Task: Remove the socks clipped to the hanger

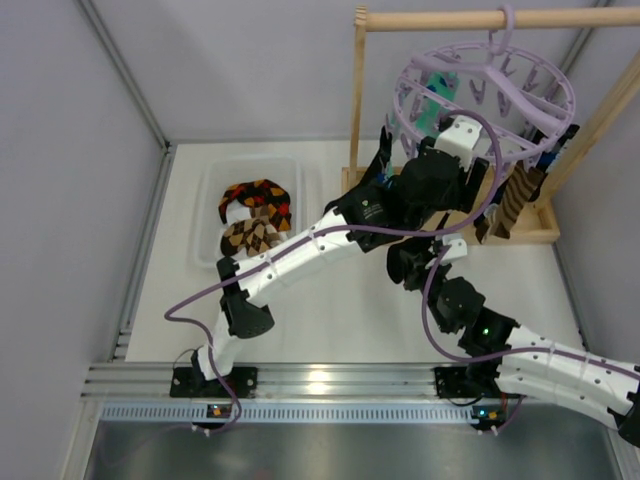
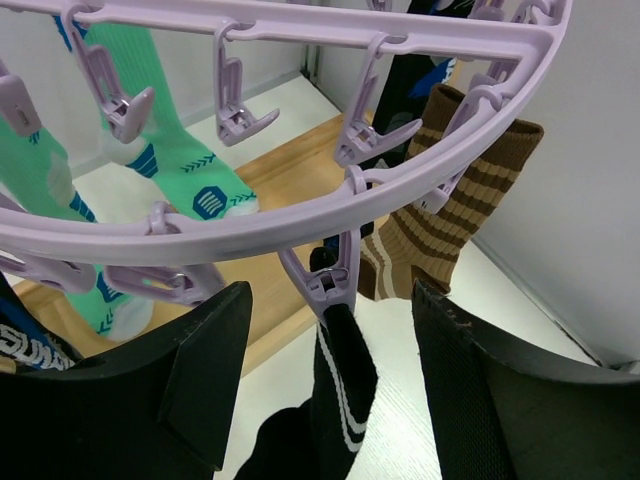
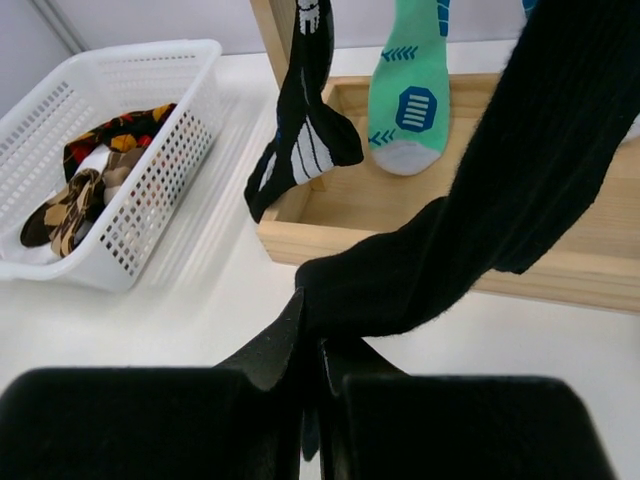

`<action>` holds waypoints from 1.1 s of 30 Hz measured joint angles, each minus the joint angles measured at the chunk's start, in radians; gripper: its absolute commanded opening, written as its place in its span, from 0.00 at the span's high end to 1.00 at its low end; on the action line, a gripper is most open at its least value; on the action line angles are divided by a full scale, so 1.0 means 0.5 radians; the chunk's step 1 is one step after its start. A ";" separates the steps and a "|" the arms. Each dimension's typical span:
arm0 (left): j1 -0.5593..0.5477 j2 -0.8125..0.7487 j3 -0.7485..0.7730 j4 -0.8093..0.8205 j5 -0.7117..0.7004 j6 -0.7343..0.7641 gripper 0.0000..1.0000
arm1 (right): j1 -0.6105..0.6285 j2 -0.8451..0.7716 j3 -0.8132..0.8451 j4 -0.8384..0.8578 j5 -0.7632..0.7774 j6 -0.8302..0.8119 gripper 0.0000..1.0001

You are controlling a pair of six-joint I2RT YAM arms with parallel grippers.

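Here, open left fingers [image 2: 190, 380] flank a white-striped black sock [image 2: 340, 385] clipped to the lavender hanger [image 2: 300, 222], far right above the bench [image 1: 330, 320]. Right fingers [image 3: 265, 350] pinch the same sock [image 3: 520, 170] by its end.

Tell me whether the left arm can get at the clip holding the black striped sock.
Probably yes. The left end effector is open, its fingers flanking the lavender clip and the black sock beneath it.
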 measured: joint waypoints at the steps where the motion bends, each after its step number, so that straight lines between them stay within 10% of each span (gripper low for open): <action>1: 0.000 0.001 0.000 0.002 -0.008 0.000 0.32 | 0.000 0.000 0.000 0.000 -0.003 0.001 1.00; 15: 0.036 0.085 0.000 0.148 -0.013 0.046 0.39 | 0.000 0.040 0.000 0.001 -0.067 0.021 1.00; 22: 0.037 0.114 0.000 0.211 -0.014 0.092 0.60 | 0.014 0.053 0.000 0.000 -0.082 0.034 1.00; 28: 0.036 0.114 0.000 0.233 -0.022 0.117 0.98 | 0.014 0.032 0.000 -0.006 -0.083 0.040 1.00; 33: 0.040 0.114 0.000 0.236 -0.031 0.123 1.00 | 0.016 -0.048 -0.001 -0.082 -0.082 0.054 1.00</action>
